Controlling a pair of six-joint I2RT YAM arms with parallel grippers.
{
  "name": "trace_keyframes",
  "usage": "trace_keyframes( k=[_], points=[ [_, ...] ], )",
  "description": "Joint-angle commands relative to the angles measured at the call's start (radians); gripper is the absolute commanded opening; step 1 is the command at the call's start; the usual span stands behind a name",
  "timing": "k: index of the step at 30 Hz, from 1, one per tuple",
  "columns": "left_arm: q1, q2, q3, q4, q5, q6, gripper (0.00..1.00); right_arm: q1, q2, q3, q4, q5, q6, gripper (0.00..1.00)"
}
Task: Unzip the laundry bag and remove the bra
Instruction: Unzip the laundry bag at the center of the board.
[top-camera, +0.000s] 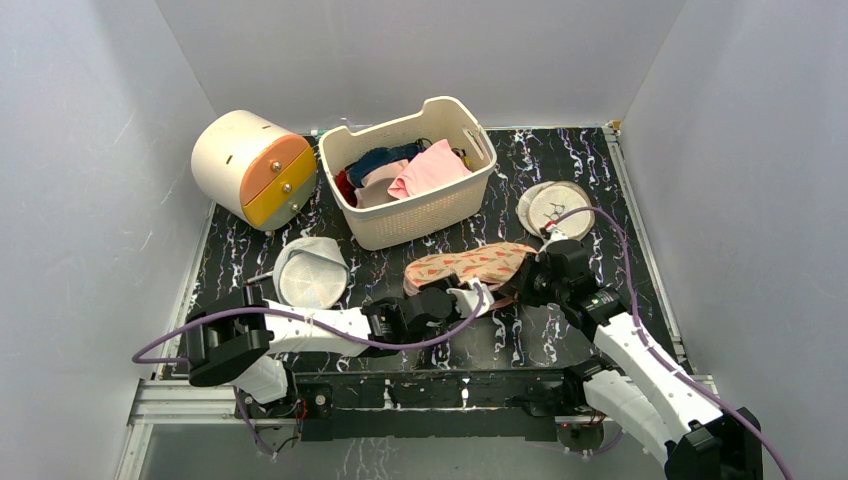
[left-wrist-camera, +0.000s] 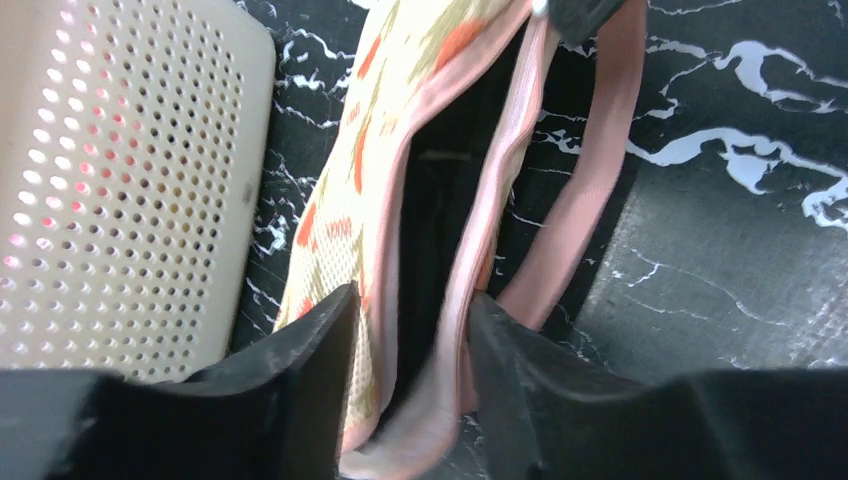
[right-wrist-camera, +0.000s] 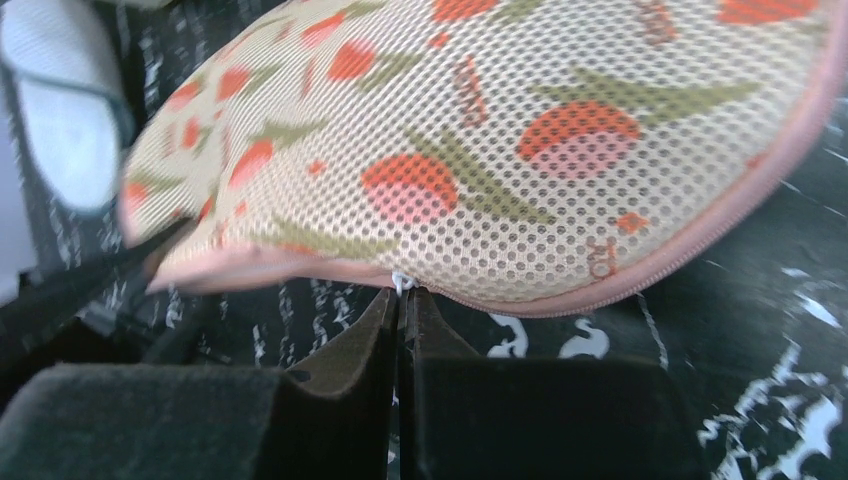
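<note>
The laundry bag (top-camera: 465, 265), beige mesh with red-orange flowers and pink trim, lies on the black marbled table in front of the basket. My left gripper (left-wrist-camera: 412, 295) stands partly open around the bag's near end. The floral side and the pink trim (left-wrist-camera: 590, 180) lie between its fingers, and the seam gapes onto a dark inside (left-wrist-camera: 430, 220). I cannot make out the bra in there. My right gripper (right-wrist-camera: 402, 292) is shut on the small white zipper pull (right-wrist-camera: 401, 282) at the bag's (right-wrist-camera: 480, 150) lower edge. In the top view both grippers (top-camera: 488, 300) (top-camera: 527, 288) meet at the bag's near side.
A white perforated basket (top-camera: 470, 190) (left-wrist-camera: 120, 180) with pink and dark blue garments stands behind the bag. A round cream drum (top-camera: 250, 165) sits at the back left. A white dome mesh bag (top-camera: 310, 272) lies behind the left arm, and round mesh discs (top-camera: 553, 205) lie at the right.
</note>
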Motion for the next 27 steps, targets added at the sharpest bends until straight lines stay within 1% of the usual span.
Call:
trace_keyframes(
  k=[1,2,4,5,6,7,9,13,17,23,25,27],
  points=[
    [0.005,-0.085,0.003,-0.021,0.079,-0.011,0.55,-0.002,0.023,0.013,0.160,-0.263,-0.111,0.00],
    [0.004,-0.092,0.003,-0.023,0.109,-0.014,0.62,-0.002,0.035,0.016,0.166,-0.303,-0.125,0.00],
    [0.003,-0.103,0.001,-0.024,0.160,-0.019,0.74,-0.002,0.056,0.022,0.177,-0.363,-0.147,0.00],
    [0.003,-0.105,0.002,-0.025,0.187,-0.019,0.83,-0.001,0.063,0.023,0.182,-0.393,-0.156,0.00],
    [0.003,-0.103,0.003,-0.026,0.208,-0.018,0.88,-0.001,0.070,0.025,0.187,-0.418,-0.164,0.00],
    [0.003,-0.099,0.006,-0.025,0.225,-0.017,0.92,-0.001,0.078,0.027,0.193,-0.443,-0.170,0.00],
    [0.004,-0.083,0.020,-0.023,0.239,-0.015,0.94,-0.001,0.090,0.031,0.201,-0.493,-0.180,0.00],
    [0.004,-0.056,0.029,-0.005,0.233,0.005,0.92,0.001,0.111,0.044,0.194,-0.544,-0.201,0.00],
    [0.007,-0.025,0.030,0.026,0.224,0.031,0.83,0.001,0.115,0.045,0.181,-0.566,-0.220,0.00],
    [0.049,0.017,0.055,0.025,0.276,0.023,0.68,0.005,0.115,0.037,0.169,-0.611,-0.243,0.00],
    [0.069,0.015,0.057,0.021,0.306,0.006,0.58,0.006,0.115,0.036,0.169,-0.614,-0.243,0.00],
    [0.081,0.012,0.061,0.017,0.315,-0.007,0.52,0.006,0.115,0.038,0.168,-0.612,-0.242,0.00]
  ],
)
